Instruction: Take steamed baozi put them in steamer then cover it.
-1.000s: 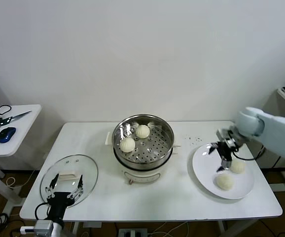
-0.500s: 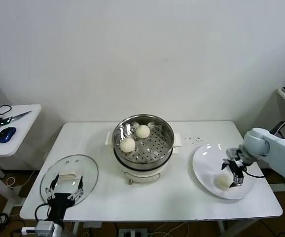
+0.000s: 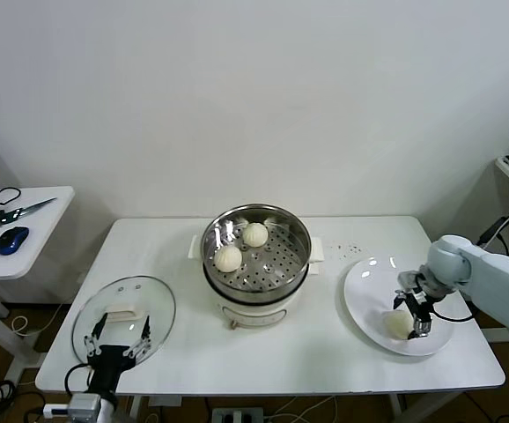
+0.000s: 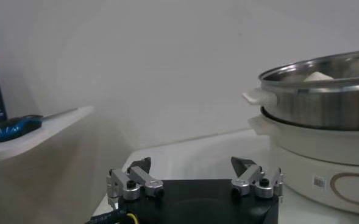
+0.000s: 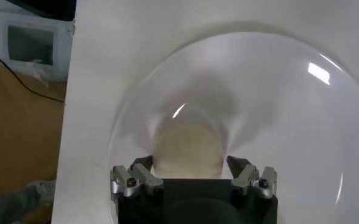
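2 steamed baozi (image 3: 239, 247) already sit in the steamer (image 3: 255, 256); I see my right gripper (image 3: 416, 313) down on the plate (image 3: 365, 300), fingers part-spread either side of another bun (image 5: 185, 152), not visibly pinching. Left gripper (image 3: 118, 345) hangs spread above the cover (image 3: 124, 310).

Pale grey-white right arm (image 3: 488, 273); black grippers, silver screw-studded fingers (image 5: 133, 181); yellow cable.
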You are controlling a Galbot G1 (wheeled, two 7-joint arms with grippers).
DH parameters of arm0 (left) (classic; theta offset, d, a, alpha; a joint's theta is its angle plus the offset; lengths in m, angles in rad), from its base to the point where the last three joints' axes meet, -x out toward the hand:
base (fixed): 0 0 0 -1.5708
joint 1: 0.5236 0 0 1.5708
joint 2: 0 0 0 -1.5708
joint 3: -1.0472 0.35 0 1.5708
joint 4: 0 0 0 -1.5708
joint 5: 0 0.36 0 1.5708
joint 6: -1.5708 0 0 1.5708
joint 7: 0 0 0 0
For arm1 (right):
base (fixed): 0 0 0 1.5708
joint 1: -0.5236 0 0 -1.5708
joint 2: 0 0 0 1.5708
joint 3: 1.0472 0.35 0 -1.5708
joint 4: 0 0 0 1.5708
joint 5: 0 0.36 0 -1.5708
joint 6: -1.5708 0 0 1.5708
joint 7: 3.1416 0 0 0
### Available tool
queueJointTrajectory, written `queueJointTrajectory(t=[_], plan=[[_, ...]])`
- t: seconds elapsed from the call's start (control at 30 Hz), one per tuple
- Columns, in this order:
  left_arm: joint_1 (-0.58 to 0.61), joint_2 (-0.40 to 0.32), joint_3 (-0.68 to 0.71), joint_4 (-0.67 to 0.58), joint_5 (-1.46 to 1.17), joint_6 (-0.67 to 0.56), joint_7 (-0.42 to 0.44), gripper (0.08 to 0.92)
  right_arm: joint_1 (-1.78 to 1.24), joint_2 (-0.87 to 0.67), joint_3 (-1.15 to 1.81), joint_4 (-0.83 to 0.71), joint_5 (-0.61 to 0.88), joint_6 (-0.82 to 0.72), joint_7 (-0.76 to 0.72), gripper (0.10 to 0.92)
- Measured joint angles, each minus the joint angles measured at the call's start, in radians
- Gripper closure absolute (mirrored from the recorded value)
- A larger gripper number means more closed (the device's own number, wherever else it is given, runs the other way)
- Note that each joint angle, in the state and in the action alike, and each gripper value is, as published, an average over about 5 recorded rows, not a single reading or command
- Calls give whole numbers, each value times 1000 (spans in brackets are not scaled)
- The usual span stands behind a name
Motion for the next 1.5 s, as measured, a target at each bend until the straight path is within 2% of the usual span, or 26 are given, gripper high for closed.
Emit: queueJointTrajectory(t=[0.33,0.53,0.77,1.13,1.5], plan=[[9,4,2,1,4,-8,0,177,30,6,-30,-8,4,7,-8,363],[10,5,2,2,1,-13,1,177,78,10,-62,-7,21,39,-6,368],[13,9,5,2,-1,-19,9,177,267,54,-176,-23,64,169,-32,356],[16,9,4,2,-5,-23,7,177,649,255,-370,-58,137,440,-93,349],[22,12,-8,3,-24,-26,9,177,717,533,-365,-44,95,597,-122,347]])
